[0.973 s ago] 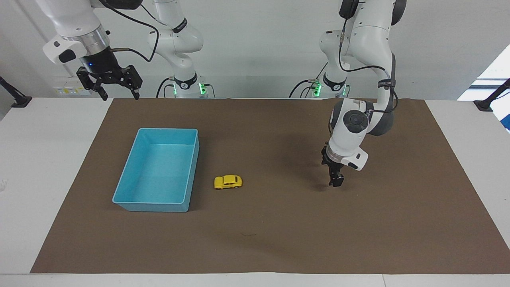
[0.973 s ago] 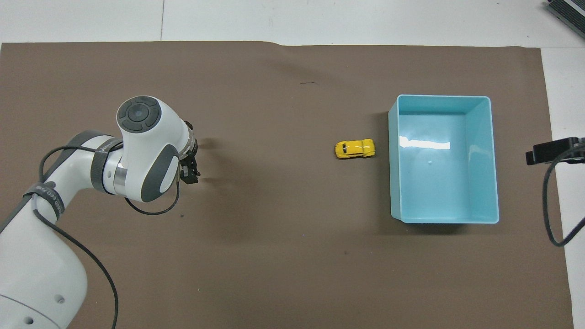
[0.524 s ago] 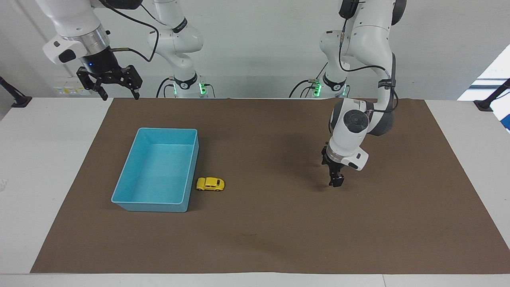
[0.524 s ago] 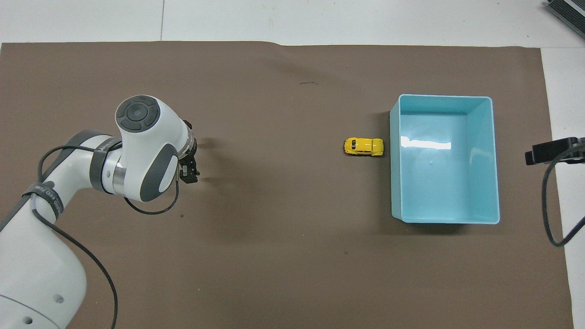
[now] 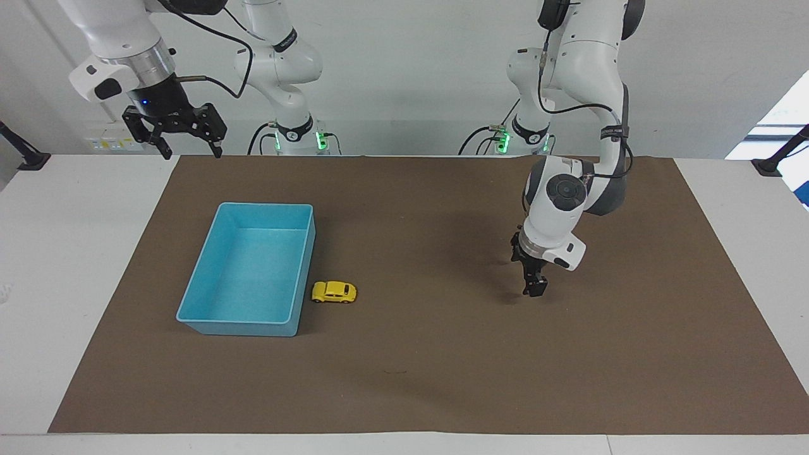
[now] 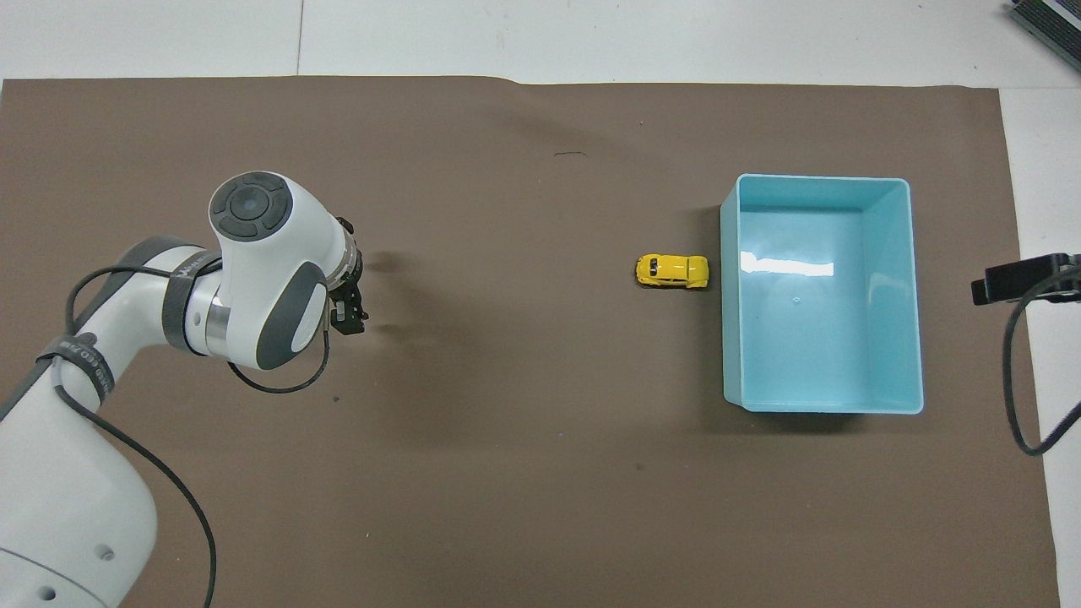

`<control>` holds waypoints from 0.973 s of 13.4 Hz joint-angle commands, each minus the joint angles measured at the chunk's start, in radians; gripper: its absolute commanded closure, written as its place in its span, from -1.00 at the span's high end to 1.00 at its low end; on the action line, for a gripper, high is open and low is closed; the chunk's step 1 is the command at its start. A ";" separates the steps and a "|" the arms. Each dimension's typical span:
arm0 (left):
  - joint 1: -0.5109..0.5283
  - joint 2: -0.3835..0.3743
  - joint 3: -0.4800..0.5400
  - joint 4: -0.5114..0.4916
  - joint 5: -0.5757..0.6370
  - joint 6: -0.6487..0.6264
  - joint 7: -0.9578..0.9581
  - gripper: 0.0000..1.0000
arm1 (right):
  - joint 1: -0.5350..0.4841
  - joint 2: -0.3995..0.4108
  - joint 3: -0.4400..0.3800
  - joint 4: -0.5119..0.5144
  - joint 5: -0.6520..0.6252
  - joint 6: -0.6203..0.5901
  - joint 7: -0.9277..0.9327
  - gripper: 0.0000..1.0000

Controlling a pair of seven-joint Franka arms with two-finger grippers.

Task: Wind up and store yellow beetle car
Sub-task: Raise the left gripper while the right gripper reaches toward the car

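Observation:
The yellow beetle car (image 5: 334, 292) stands on the brown mat right beside the long side wall of the blue bin (image 5: 304, 265), on the side toward the left arm's end; I cannot tell whether they touch. It also shows in the overhead view (image 6: 672, 270) beside the bin (image 6: 730, 295). The bin holds nothing. My left gripper (image 5: 534, 287) points down, low over the bare mat, well apart from the car toward the left arm's end, and holds nothing; it shows in the overhead view (image 6: 350, 317). My right gripper (image 5: 189, 150) is open and empty and waits raised over the table's end beyond the bin.
The brown mat (image 5: 442, 366) covers most of the white table (image 5: 76, 253). A black clamp arm (image 5: 777, 158) stands at each end of the table.
The car rolled across the mat toward the blue bin, nudged it slightly, and has stood still for the last half second. The left arm barely shifted; the right arm has not moved.

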 commanded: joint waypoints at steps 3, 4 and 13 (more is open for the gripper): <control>0.011 -0.043 -0.004 0.015 0.012 -0.020 0.075 1.00 | 0.008 -0.011 0.035 -0.005 0.023 -0.005 0.000 1.00; 0.011 -0.050 -0.003 0.015 0.012 -0.023 0.090 1.00 | 0.008 -0.011 0.048 -0.005 0.023 0.007 -0.021 1.00; 0.012 -0.137 0.002 0.029 0.012 -0.090 0.357 1.00 | 0.033 0.008 0.098 -0.060 0.025 0.131 -0.472 1.00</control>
